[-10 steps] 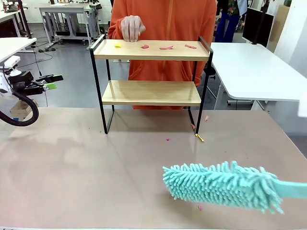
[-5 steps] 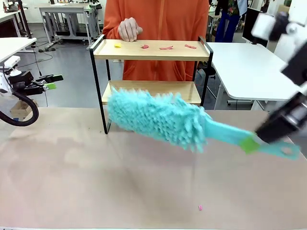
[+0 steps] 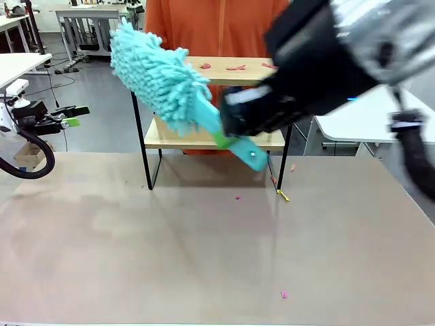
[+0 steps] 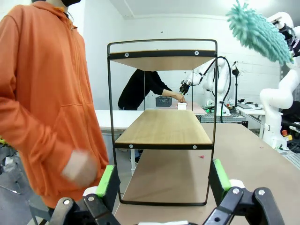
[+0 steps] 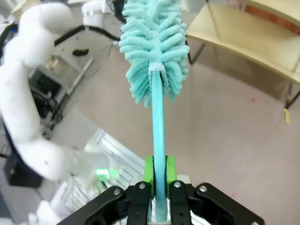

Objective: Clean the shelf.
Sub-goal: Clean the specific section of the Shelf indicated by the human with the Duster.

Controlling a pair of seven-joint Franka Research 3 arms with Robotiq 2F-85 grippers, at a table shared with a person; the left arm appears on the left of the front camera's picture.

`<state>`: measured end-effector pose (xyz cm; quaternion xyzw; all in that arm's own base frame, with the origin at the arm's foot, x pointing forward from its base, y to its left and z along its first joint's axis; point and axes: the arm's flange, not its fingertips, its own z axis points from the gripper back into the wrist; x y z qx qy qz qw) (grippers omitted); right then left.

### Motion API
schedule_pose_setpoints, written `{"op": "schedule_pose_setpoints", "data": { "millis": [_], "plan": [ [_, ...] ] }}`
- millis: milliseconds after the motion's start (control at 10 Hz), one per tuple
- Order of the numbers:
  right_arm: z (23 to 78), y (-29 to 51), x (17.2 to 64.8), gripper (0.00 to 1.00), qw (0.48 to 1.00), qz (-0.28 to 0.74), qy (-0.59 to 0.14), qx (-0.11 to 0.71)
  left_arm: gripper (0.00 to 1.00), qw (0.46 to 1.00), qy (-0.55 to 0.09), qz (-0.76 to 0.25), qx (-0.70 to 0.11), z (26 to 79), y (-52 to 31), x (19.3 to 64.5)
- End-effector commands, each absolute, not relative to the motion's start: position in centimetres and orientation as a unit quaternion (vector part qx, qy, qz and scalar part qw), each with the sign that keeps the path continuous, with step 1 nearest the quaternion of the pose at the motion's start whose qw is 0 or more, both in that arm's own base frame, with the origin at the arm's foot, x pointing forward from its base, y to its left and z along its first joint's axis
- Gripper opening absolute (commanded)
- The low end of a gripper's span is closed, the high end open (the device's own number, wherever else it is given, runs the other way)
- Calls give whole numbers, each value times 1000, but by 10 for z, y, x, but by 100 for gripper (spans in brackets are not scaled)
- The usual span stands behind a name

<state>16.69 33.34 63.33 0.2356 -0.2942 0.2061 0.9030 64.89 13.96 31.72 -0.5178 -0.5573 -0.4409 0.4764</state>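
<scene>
The shelf point(image 3: 170, 141) stands at the table's far side, with small pink scraps point(image 3: 236, 67) on its top board. My right gripper point(image 3: 223, 139) is shut on the handle of a teal fluffy duster point(image 3: 156, 71), held up in front of the shelf with its head tilted toward the top board's left end. In the right wrist view the duster point(image 5: 154, 47) rises straight from my right gripper point(image 5: 158, 176). My left gripper point(image 3: 76, 116) stays off the table's left side, open. In its own view the left gripper point(image 4: 163, 187) faces the shelf point(image 4: 164, 126) end-on.
A person in an orange hoodie point(image 3: 224, 27) stands behind the shelf, with one blurred hand point(image 4: 79, 168) low beside it. Small scraps point(image 3: 283, 294) lie on the brown table point(image 3: 136, 258), some near the shelf's right leg point(image 3: 283, 195). White tables point(image 3: 353, 95) stand to the right.
My right arm has swung the duster from low on the table's right up and left across the shelf's front. The person's hand has left the top board. The left arm has not moved.
</scene>
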Motion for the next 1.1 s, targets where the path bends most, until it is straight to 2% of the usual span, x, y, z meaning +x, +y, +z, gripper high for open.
{"op": "schedule_pose_setpoints", "data": {
  "millis": [0,100,200,800,1000],
  "plan": [
    [643,353,209,13,900,158,-310,261,100,473,-557,-447,-515,320,140,648],
    [642,344,218,13,894,156,-319,275,100,473,-557,-447,-515,320,140,648],
    [634,346,188,13,902,185,-300,250,100,473,-557,-447,-515,320,140,648],
    [633,352,187,13,900,197,-299,249,100,473,-557,-447,-515,320,140,648],
    [670,394,213,13,911,155,-329,195,100,473,-557,-447,-515,320,140,648]
  ]
}}
